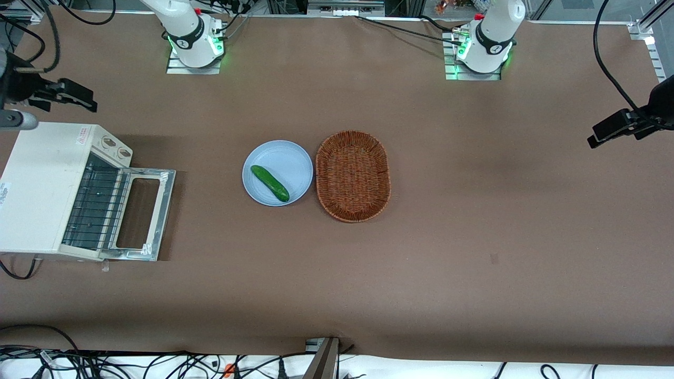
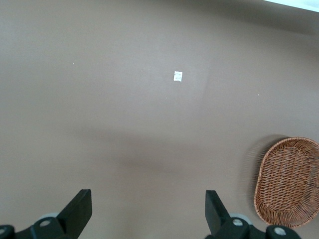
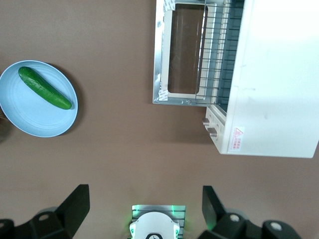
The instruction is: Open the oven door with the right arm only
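Silver-framed and glass-paned, the oven door (image 1: 142,213) lies folded flat on the table (image 1: 474,237) in front of the cream toaster oven (image 1: 45,187), so the wire rack (image 1: 95,202) inside is exposed; the job looks done. Raised high near its own base, the right arm's end effector (image 3: 144,211) looks down on the oven from well clear, its fingers (image 3: 75,201) spread wide and holding nothing, which suits a finished pull. A blue plate (image 1: 277,172) carrying a cucumber (image 1: 269,183) sits beside a wicker basket (image 1: 353,176) mid-table, apart from the oven.
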You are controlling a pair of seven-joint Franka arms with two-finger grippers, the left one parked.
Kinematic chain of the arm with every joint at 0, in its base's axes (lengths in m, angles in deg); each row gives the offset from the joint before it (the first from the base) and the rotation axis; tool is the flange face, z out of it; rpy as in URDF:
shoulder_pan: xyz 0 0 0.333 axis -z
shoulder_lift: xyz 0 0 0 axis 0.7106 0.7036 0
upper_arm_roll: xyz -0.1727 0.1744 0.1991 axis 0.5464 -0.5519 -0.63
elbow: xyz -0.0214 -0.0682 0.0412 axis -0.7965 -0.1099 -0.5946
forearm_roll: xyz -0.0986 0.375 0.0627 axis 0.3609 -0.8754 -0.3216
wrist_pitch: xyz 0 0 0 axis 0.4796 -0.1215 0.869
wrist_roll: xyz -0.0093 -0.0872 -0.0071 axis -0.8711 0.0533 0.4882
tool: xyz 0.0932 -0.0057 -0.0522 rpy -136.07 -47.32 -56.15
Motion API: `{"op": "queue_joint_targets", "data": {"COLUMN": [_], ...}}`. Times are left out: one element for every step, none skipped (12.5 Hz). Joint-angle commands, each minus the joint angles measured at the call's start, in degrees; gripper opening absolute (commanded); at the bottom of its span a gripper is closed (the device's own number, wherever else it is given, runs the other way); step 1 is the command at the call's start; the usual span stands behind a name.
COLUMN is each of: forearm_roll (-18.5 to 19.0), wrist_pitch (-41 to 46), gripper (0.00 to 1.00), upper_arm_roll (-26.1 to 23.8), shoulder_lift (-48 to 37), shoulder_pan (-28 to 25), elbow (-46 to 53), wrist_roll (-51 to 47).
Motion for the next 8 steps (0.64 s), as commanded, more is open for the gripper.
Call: {"op": "queue_joint_targets", "data": {"forearm_roll": [-1.32, -1.32, -1.06, -0.89, -0.71, -0.71, -0.62, -0.62], "wrist_pitch": [1.57, 1.57, 1.31, 1.22, 1.57, 1.57, 1.49, 1.48], "gripper": [1.0, 1.0, 1.0, 1.0, 1.0, 1.0, 1.0, 1.0], "upper_arm_roll": [0.56, 0.82, 0.99, 0.91, 0.99, 0.91, 0.91, 0.91], "shoulder_lift": [-2.01, -2.28, -1.76, -0.63, 0.43, 1.14, 1.23, 1.23], "shoulder_pan": [0.39, 0.39, 0.48, 0.48, 0.66, 0.57, 0.48, 0.39], "elbow": [-1.56, -1.65, -0.96, 0.27, 1.93, 3.6, 3.71, 3.71], "wrist_roll": [0.79, 0.79, 1.74, 1.93, 1.84, 1.67, 1.32, 1.14]}}
